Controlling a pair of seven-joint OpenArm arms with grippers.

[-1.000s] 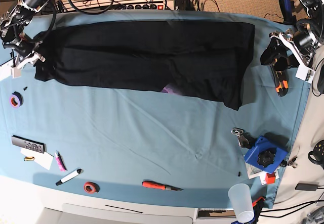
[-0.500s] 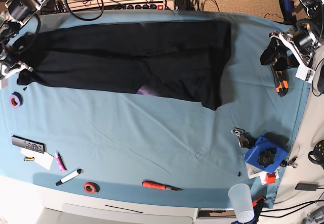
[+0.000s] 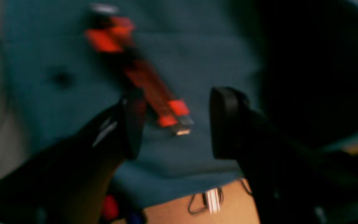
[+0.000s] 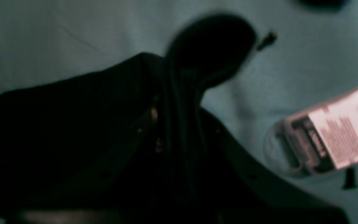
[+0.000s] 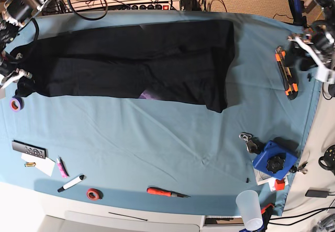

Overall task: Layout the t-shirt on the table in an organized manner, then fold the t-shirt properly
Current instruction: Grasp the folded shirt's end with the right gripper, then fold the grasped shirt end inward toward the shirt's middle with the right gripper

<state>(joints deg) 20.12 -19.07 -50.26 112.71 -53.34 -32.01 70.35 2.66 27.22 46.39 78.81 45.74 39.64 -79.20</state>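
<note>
One wide table (image 5: 157,153), draped in light blue cloth, carries everything. Across its far half lies the t-shirt (image 5: 131,59), a long black band with a purple patch peeping from its near edge. The shirt's end toward the base view's left is bunched in the right gripper (image 5: 15,77), and the right wrist view shows dark fabric gathered up into the clenched fingers (image 4: 179,130). Well apart from the shirt, off its other end, the left gripper (image 5: 309,51) hangs with its fingers (image 3: 225,121) spread and nothing between them; an orange-and-black utility knife (image 5: 286,75) lies on the cloth just beside it. Nearer the front than the shirt sit a blue case (image 5: 273,161) with a black knob on top, a clear plastic cup (image 5: 249,209) whose contents cannot be made out, a remote control (image 5: 29,149), an orange-handled screwdriver (image 5: 166,192), a white marker (image 5: 71,183), and a red tape roll (image 5: 93,194). A purple tape roll (image 5: 15,104) lies just beside the shirt's gripped end.
</note>
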